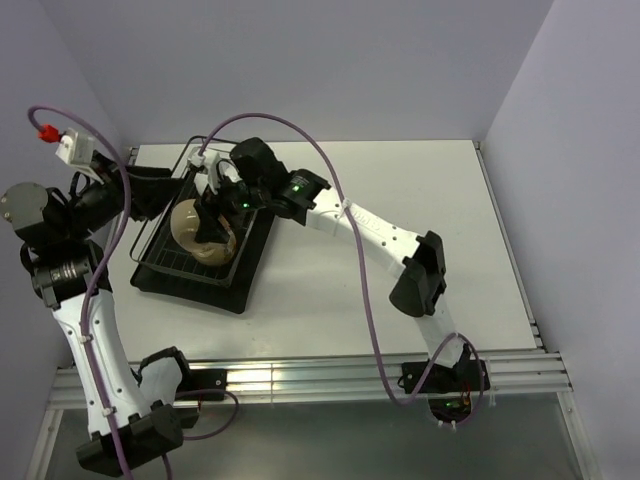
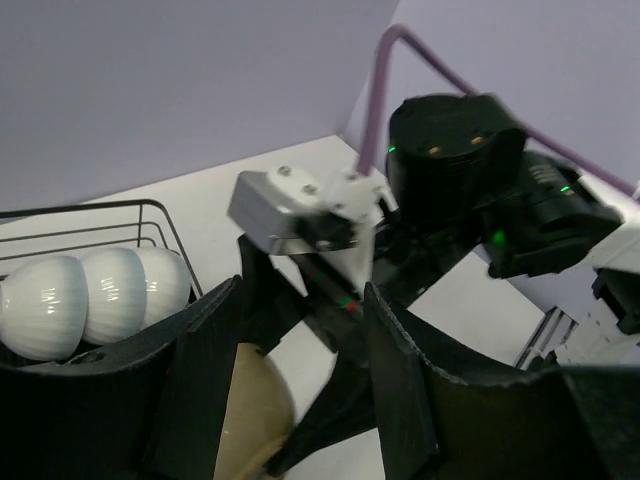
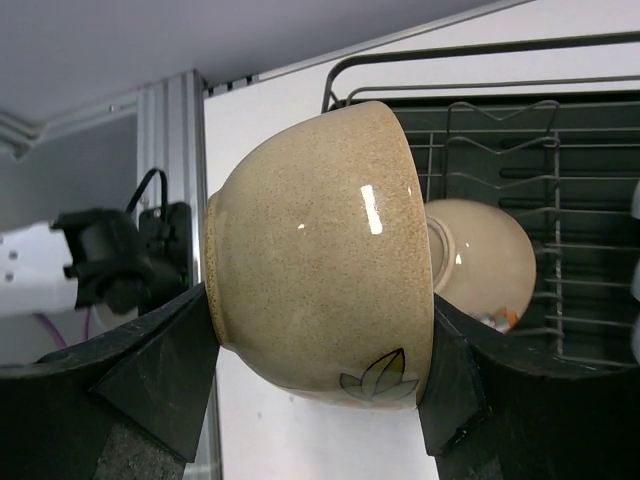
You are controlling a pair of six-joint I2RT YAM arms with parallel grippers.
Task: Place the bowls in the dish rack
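1. The right gripper [image 3: 318,305] is clamped on a tan bowl [image 3: 320,250]. The rim is toward one finger and the foot toward the other, so the bowl stands on edge with its axis running across the jaws.
2. From above, that bowl hangs within the outline of the dish rack [image 1: 170,262], at the left, far part of the table. The rack lies beneath the gripper, so I judge the coming move to be mostly downward.
3. A second tan bowl [image 3: 480,260] stands on edge in the rack just behind the held one. A row of white bowls [image 2: 90,295] fills one end.
4. The left gripper [image 2: 305,290] has its fingers apart, apparently empty, facing the right wrist close by. Both arms are at the rack, but only the right carries a bowl.
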